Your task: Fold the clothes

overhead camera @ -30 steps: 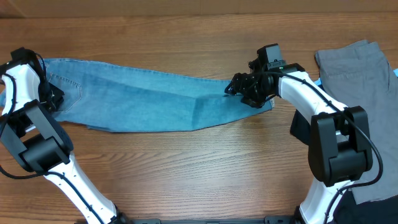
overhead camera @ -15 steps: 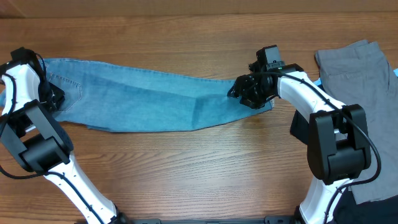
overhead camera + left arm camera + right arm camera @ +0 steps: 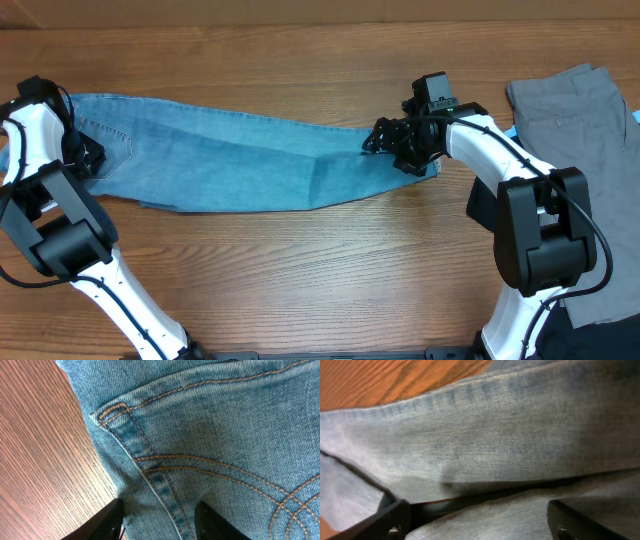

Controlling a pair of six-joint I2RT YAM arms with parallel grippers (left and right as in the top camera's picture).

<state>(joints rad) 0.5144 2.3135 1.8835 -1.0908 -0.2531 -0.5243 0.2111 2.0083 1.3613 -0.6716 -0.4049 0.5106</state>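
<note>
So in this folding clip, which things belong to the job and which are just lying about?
Part of the job: light blue jeans; left gripper, at the waist end; right gripper, at the leg end.
Lying about: grey garment, far right; black garment, bottom right corner.

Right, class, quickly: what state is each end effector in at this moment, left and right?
Left end effector: open, fingers set astride a stitched seam of the jeans.
Right end effector: open, jeans fabric lying between its fingers, not clamped.
</note>
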